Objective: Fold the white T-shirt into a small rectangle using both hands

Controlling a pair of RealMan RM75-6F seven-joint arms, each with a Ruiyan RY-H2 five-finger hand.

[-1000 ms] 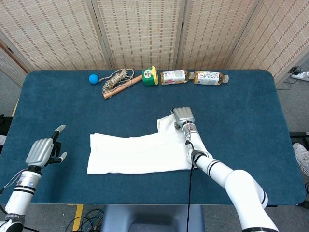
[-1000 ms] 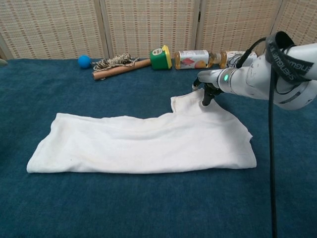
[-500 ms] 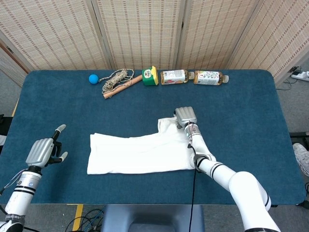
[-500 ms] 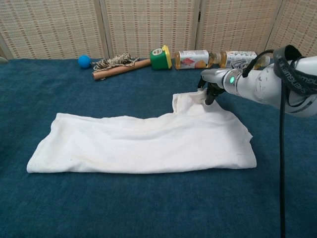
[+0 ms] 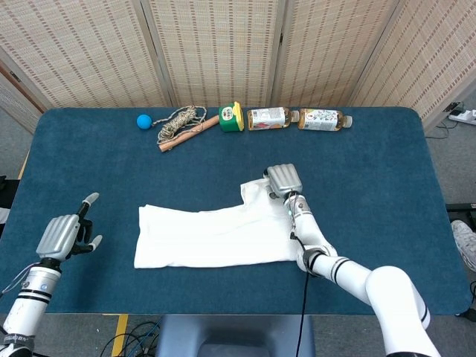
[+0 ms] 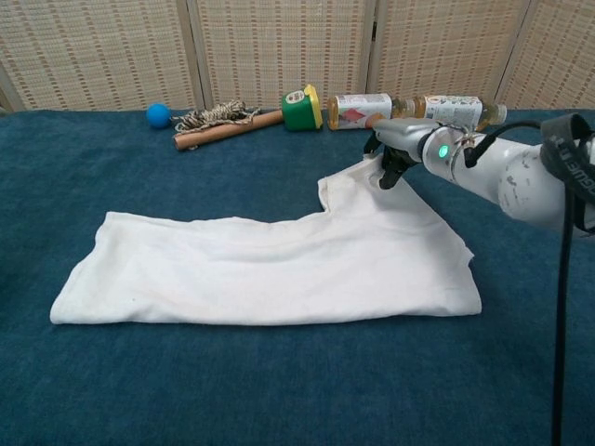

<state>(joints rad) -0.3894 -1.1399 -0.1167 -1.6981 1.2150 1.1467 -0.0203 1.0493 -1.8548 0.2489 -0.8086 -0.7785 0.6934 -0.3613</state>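
Our right hand (image 6: 389, 160) has drawn the sleeve of the white T-shirt (image 6: 270, 265) a little up and back over the last second — it pinches that far corner, which now peaks off the desk (image 5: 387, 186). The rest of the shirt lies flat mid-desk, folded lengthwise into a long band. We judge a fold of the sleeve inward is starting. Our left hand (image 5: 65, 234) hovers well apart at the near left, fingers spread, holding nothing. A blue ball (image 5: 143, 120), rope bundle (image 5: 181, 123), green cup (image 5: 231, 117) and two bottles (image 5: 297, 118) line the far edge — nothing blocks the fold.
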